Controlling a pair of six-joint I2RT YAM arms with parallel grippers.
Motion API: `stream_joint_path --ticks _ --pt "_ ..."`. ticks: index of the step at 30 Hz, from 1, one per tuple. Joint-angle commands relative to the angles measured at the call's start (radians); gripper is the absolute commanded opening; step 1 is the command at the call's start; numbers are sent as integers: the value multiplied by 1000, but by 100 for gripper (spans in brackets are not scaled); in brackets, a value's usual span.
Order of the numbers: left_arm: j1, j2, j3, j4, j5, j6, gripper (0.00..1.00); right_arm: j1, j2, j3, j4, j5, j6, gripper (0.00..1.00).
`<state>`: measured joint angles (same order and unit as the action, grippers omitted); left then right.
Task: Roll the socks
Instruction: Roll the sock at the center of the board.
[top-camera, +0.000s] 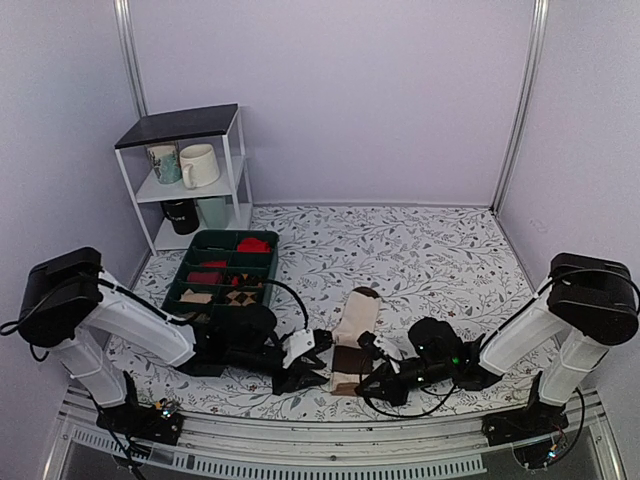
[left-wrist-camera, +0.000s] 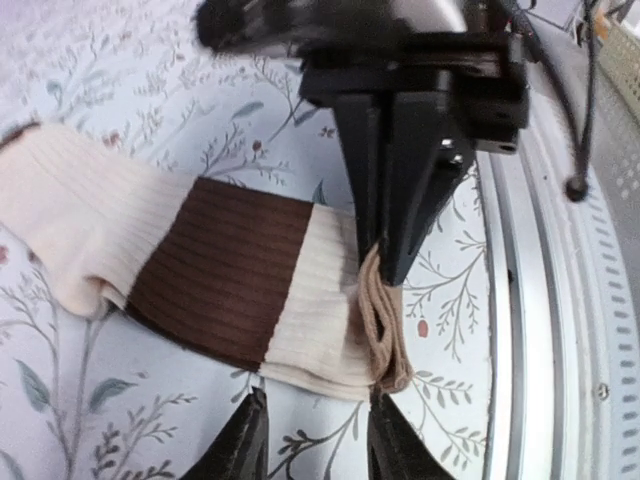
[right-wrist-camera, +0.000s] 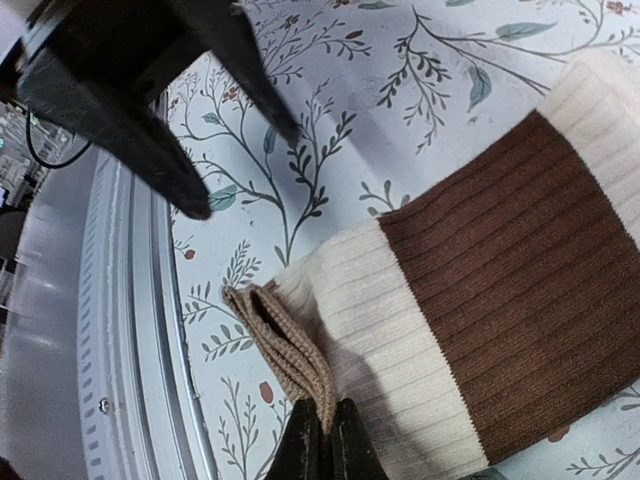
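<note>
Right wrist view gave us the closest look at the right pincer (right-wrist-camera: 325, 430). Its two fingers were pressed together on the tan edge of the cuff, so it was clenched on the socks (right-wrist-camera: 480, 320). The cuff was folded a little at that place, and the tan fabric showed in layers just beside the fingers. Going outward from the cuff we saw a cream ribbed band, then a wide dark brown band, then cream again at the border of the view. The socks lay flat on the table (right-wrist-camera: 420, 120), which had a print of leaves and twigs.

From the left wrist, the left pincer (left-wrist-camera: 318, 425) was released. Its fingers stood apart at the long edge of the socks, just beside the cuff end, with bare table between them. We could not tell whether they touched the fabric.

From above, the socks lay near the front edge of the table, between the two arms. Their dark brown end pointed away from the bases, and both pincers met at the near end. A green tray (top-camera: 225, 235) stood farther back on the left, with red rolled socks (top-camera: 253, 244) in one compartment. Behind it was a white shelf (top-camera: 180, 125) with mugs (top-camera: 198, 165).
</note>
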<state>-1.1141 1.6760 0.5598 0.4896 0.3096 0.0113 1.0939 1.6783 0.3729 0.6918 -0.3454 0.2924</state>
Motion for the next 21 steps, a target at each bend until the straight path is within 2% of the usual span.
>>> stream_joint_path --ticks 1,6,10,16,21 --pt "-76 -87 -65 61 -138 212 33 -87 53 16 -135 -192 132 0" --pt "-172 -68 -80 97 -196 313 34 -168 106 58 -219 -311 253 0" --pt "-231 -17 -66 139 -296 378 37 -190 136 97 -269 -349 306 0" --pt "-263 42 -82 356 -423 501 42 -192 170 127 -294 -365 320 0" --pt "-262 116 -11 304 -417 545 43 -191 169 128 -301 -366 312 0"
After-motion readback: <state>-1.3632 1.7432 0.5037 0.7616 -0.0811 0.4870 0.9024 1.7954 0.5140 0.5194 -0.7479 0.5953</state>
